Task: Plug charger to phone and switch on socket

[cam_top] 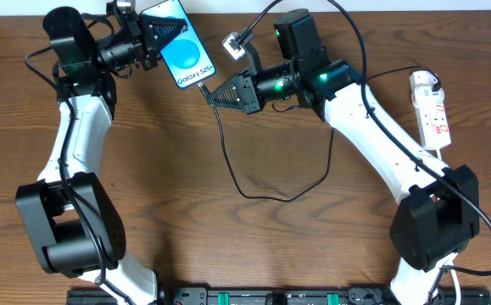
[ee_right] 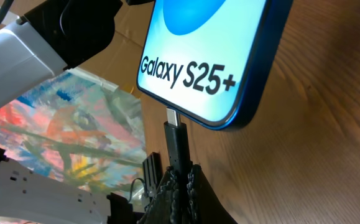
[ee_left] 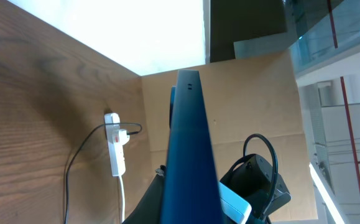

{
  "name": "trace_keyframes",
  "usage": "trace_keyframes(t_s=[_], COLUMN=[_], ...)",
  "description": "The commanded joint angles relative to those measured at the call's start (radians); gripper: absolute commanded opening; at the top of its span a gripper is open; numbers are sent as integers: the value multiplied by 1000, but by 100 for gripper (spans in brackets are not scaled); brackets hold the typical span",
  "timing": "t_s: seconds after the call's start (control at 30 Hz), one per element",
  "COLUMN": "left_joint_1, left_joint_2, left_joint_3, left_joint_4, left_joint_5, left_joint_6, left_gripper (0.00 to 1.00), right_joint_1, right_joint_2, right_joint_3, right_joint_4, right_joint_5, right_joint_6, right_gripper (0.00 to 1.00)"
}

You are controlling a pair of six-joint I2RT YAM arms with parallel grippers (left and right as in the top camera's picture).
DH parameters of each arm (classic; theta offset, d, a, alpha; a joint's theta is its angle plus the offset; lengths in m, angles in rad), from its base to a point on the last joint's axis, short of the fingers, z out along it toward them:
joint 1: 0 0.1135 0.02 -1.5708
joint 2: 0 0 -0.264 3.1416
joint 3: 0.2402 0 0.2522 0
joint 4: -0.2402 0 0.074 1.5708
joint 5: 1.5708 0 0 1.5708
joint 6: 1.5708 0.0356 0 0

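Note:
The phone [cam_top: 186, 52], its screen lit cyan with "Galaxy S25+" on it, is held above the table at the back. My left gripper [cam_top: 162, 34] is shut on its upper end. In the left wrist view the phone [ee_left: 189, 162] shows edge-on as a dark blue slab. My right gripper [cam_top: 215, 91] is shut on the charger's black connector [ee_right: 177, 143]. The connector's metal tip [ee_right: 173, 117] meets the port in the phone's [ee_right: 211, 56] bottom edge. The thin black cable [cam_top: 228, 161] loops across the table towards the socket [cam_top: 432, 108] at the right, where the white plug [cam_top: 423, 85] sits.
The socket [ee_left: 115, 149] and its white cord [ee_left: 122, 193] lie at the table's right side. A black box [cam_top: 294, 34] rides on the right arm. A black rail [cam_top: 270, 296] runs along the front edge. A colourful painted sheet [ee_right: 74, 124] shows beyond the table.

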Motion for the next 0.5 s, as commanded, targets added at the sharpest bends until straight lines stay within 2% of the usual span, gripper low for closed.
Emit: trace_keyframes(t_s=[0.0, 0.2, 0.47], left_joint_1=[-3, -3, -3], left_joint_2=[-13, -13, -13], left_joint_3=[14, 6, 4], left_joint_4=[12, 11, 6], left_joint_5=[26, 26, 29], left_joint_6=[10, 10, 89], left_gripper=[7, 8, 7], right_joint_1=[10, 10, 10], right_joint_2=[-17, -17, -17], right_joint_3=[0, 0, 0], right_joint_4=[27, 38, 38], right_joint_5=[-8, 1, 41], right_joint_6=[31, 48, 138], right_gripper=[1, 1, 1])
